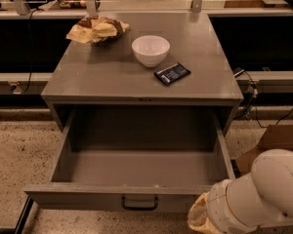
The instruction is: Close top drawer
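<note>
The top drawer (141, 167) is pulled far out of its cabinet toward 6 o'clock and has nothing in it. I read it as sheet metal: stiff and fairly heavy, likely to roll on slides, so a steady push should move it. Starting from its left wall, the sides look thin and sharp-edged, so I would not push there. The front panel (78, 197) is flat, plain and hard, and it should take a square shove without flexing. The small dark pull handle (139, 202) at 6 o'clock marks the middle, and pressing flat on the panel near it should keep the drawer from racking sideways. Painted metal is slick, so a glancing contact could slide off.

The tool (199, 218) is at 5 o'clock, just off the drawer's right front corner, at the end of the fat white arm (266, 191). The bottom edge of the view cuts it off. I cannot tell how far open it is, and I see nothing held in it.

On the grey, matte counter (88, 79), a crumpled, papery bag (95, 29) lies at 11 o'clock. A smooth, round white bowl (150, 49) stands near 12, with a flat, glossy dark packet (172, 73) just to its right. None of them is in the drawer's path. A cardboard box (278, 139) sits on the speckled floor (19, 155) at 4 o'clock.
</note>
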Motion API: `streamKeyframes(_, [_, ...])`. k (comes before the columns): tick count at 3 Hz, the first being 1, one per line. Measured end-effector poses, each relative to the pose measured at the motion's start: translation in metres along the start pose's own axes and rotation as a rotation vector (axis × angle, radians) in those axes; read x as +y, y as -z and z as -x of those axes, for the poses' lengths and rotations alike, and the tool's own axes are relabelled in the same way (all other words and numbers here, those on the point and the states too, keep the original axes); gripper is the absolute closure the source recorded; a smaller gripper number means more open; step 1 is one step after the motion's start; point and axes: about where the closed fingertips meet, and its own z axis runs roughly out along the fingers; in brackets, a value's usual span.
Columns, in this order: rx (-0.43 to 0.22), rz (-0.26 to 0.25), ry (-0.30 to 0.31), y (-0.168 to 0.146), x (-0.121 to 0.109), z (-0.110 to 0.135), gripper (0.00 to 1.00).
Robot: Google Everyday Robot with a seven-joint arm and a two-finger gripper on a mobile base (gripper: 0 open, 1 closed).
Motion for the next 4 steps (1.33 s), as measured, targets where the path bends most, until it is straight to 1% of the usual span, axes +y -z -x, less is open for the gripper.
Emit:
streamKeyframes(1, [-0.030,0.012,-0.004,-0.023,0.012,-0.003,1.00])
streamKeyframes(2, [-0.051,0.014,-0.002,-0.042,0.013,-0.005,1.00])
streamKeyframes(3, [-0.074,-0.022,-0.001,-0.054,0.000,0.001,1.00])
streamKeyframes(4, [-0.082,-0.045,-0.010,-0.063,-0.014,-0.001,1.00])
